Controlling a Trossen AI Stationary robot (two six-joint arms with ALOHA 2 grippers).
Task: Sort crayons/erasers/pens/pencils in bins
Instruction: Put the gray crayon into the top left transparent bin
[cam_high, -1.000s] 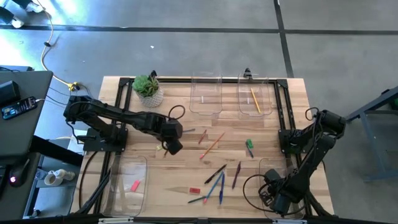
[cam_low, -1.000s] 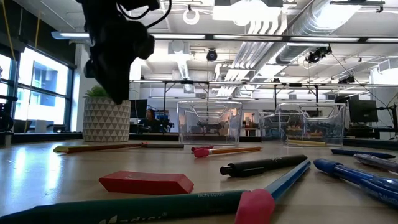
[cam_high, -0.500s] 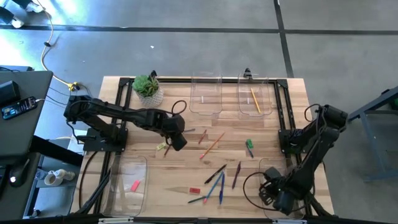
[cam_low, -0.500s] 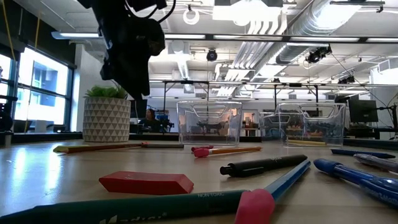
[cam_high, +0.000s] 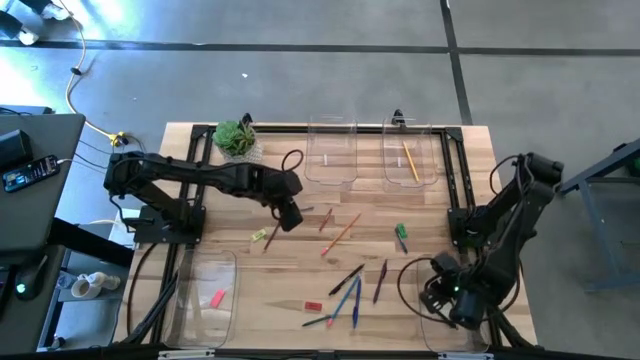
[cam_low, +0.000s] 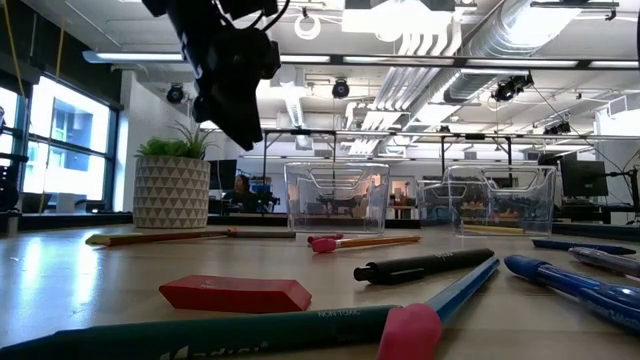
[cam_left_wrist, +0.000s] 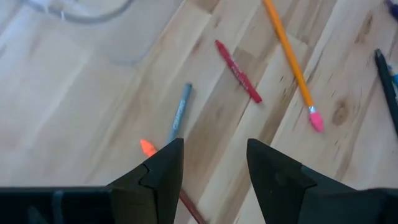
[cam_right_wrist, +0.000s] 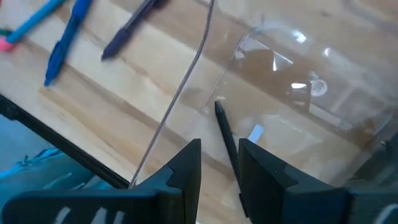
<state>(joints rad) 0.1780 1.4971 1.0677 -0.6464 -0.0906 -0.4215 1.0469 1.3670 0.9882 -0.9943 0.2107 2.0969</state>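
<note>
Left gripper (cam_high: 291, 216) gaping empty above a grey crayon (cam_left_wrist: 179, 114); right gripper (cam_right_wrist: 219, 163) parted over the 5 o'clock bin (cam_right_wrist: 323, 134), black pen (cam_right_wrist: 227, 146) inside.

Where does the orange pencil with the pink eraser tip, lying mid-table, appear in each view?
High view: orange pencil mid-table, slanted, right of the left gripper.
Low view: lying flat in the middle distance, pink tip leftward.
Left wrist view: upper right, beyond the gripper's open fingers.
Right wrist view: not in it.
Shared landmark: the left gripper, also in the low view and its own wrist view.
</note>
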